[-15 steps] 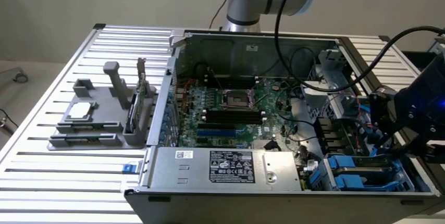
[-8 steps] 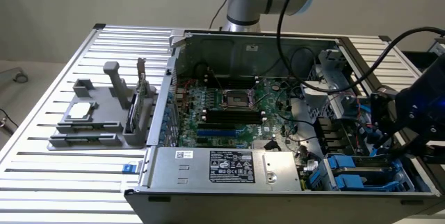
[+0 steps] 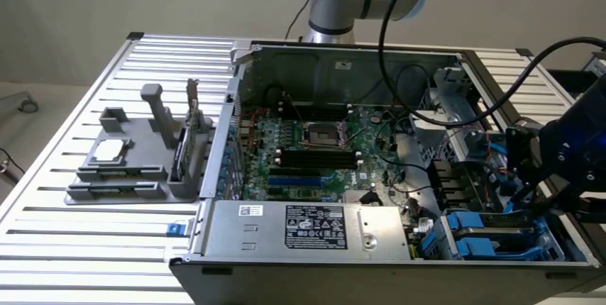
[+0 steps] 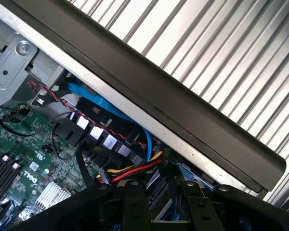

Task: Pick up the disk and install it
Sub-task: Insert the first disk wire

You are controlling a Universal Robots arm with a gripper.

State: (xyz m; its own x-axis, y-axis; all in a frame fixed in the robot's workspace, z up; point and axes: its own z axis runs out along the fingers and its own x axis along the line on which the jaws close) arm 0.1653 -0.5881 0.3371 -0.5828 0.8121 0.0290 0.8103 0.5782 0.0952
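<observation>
Gripper (image 4: 161, 188) hangs low in the front corner of the case (image 3: 379, 276), at the exterior view's right; whether it grips sth, I cannot tell. The disk (image 3: 494, 231) stands on edge just under it, long axis approx. along the case's front wall. Red-yellow cables (image 4: 135, 171) and a blue cable (image 4: 111, 108) crowd close; silver PSU box (image 3: 313, 227) sits beside, along the same wall.

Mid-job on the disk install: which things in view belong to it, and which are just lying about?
Job: disk in its blue carrier; end effector near it; open computer case.
Lying about: small silver chip on the grey fixture; upright cards beside it; labelled silver box; slatted table.
</observation>
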